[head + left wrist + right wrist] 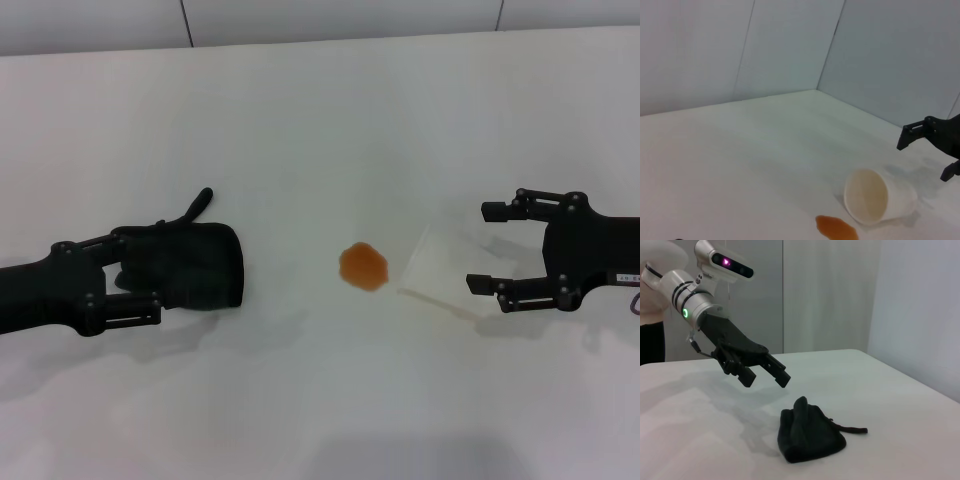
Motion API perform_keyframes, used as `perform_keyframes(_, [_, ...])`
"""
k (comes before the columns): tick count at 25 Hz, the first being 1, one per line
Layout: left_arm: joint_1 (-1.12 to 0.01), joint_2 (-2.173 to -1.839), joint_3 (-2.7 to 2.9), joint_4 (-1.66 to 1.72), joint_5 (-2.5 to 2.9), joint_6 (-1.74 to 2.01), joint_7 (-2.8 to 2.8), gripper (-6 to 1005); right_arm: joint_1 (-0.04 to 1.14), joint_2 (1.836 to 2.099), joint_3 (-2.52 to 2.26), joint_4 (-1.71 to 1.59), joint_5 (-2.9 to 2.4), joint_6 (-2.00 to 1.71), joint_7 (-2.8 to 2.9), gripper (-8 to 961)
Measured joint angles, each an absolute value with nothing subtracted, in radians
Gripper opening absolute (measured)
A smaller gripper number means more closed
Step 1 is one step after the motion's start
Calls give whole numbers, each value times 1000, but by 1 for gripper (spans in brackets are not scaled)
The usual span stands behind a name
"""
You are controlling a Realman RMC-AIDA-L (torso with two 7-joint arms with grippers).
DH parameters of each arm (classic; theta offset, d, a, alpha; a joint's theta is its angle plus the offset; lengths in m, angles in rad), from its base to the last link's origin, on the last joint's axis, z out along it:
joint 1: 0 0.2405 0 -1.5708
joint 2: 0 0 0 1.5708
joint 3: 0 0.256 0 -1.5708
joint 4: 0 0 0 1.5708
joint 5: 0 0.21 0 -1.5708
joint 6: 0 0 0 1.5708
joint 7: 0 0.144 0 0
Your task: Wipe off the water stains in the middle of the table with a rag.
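Observation:
An orange-amber water stain [363, 267] [836, 227] marks the middle of the white table [320, 120]. To its left lies the black rag [195, 265] [810, 437], bunched into a lump with a thin tab sticking out. My left gripper [150, 272] [767, 377] hovers open just above the rag's outer side, holding nothing. My right gripper [478, 247] [921, 160] is open on the right of the stain. It sits at the closed end of a tipped white paper cup [450, 265] [880, 197] without touching it.
The paper cup lies on its side with its mouth right beside the stain. Grey wall panels [340, 18] rise behind the table's far edge. Bare tabletop stretches in front of and behind the stain.

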State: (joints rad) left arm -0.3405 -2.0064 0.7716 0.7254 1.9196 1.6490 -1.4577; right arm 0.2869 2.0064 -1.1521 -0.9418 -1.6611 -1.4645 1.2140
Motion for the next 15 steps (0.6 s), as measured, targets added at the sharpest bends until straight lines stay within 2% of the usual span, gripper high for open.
perform_keyframes(15, [-343,-2008,772,730,1927,1650,-1468,879,287,2008,-1152,-942,-1661,-1469,1218,840])
